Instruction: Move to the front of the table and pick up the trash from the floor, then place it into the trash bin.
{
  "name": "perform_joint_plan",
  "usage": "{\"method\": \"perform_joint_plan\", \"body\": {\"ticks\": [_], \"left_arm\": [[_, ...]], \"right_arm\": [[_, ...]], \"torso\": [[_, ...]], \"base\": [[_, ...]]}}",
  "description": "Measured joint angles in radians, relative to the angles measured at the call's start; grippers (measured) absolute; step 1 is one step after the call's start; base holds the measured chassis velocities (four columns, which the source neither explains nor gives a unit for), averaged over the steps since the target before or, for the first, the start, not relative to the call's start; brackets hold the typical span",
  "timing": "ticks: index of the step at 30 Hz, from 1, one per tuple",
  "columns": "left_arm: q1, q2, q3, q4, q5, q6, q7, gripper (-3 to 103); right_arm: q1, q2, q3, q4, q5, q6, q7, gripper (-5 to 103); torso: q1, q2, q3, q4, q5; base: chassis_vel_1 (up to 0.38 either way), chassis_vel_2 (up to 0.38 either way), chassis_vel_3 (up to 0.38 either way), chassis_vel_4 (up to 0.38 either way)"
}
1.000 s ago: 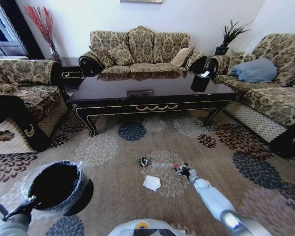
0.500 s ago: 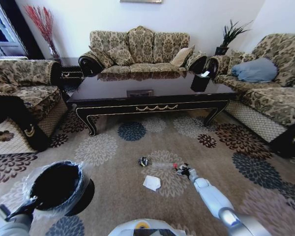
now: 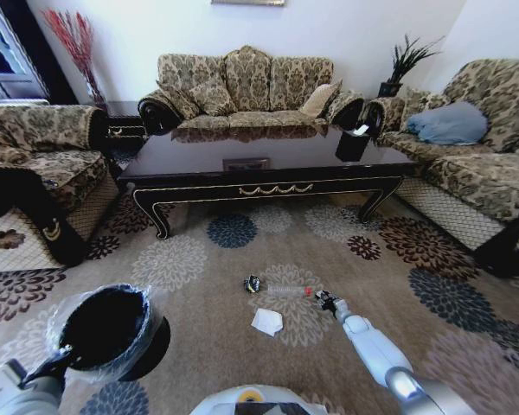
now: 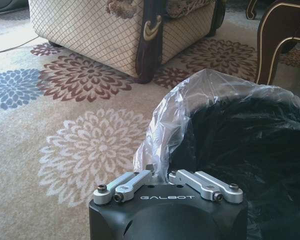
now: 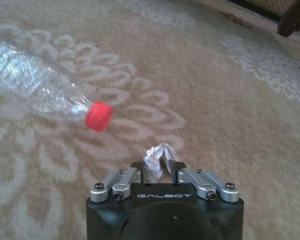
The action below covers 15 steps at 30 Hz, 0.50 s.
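1. The right gripper (image 5: 160, 167) is closing its fingers around a small crumpled whitish scrap (image 5: 155, 159). Only a tuft of the scrap is sticking out past the tips.
2. That gripper is hanging low over the floor (image 3: 398, 285), just beside the red cap (image 5: 99, 116) of the clear bottle (image 5: 35, 82), apart from it. The bottle is lying on its side on a pale flower medallion, in front of the table (image 3: 268, 164) and well short of its front edge.
3. The white paper (image 3: 267, 322) is lying near the bottle on the robot's side, and the dark wrapper (image 3: 253, 284) is sitting at the bottle's far end.
4. The left gripper (image 4: 161, 172) is clamping the rim of the trash bin (image 4: 240, 150) through its clear liner (image 4: 185, 105), holding the bin on the robot's left, well apart from the litter.
5. Risks, as I judge them:
   - The closing grip on the scrap is looking shallow, so a quick swing towards the bin could be shaking it loose.
   - A sideways sweep could be knocking the cap and rolling the bottle away.
   - The liner could be slipping in the left fingers, tilting the bin.
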Motion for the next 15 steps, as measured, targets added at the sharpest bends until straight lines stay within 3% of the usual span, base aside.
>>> {"method": "perform_joint_plan", "body": {"ticks": [7,15], "left_arm": [[0.001,-0.003,0.013,-0.002,0.008,-0.001,0.001,4],[0.002,-0.003,0.024,-0.002,0.013,-0.006,0.006,4]], "right_arm": [[-0.033,-0.004,0.01,0.031,0.003,0.006,-0.002,2],[-0.096,-0.036,0.018,0.146,0.066,0.033,-0.017,0]], "torso": [[0.0,0.0,0.0,0.0,0.0001],[0.0,0.0,0.0,0.0001,0.0002]], "base": [[0.0,0.0,0.0,0.0],[0.0,0.0,0.0,0.0]]}}
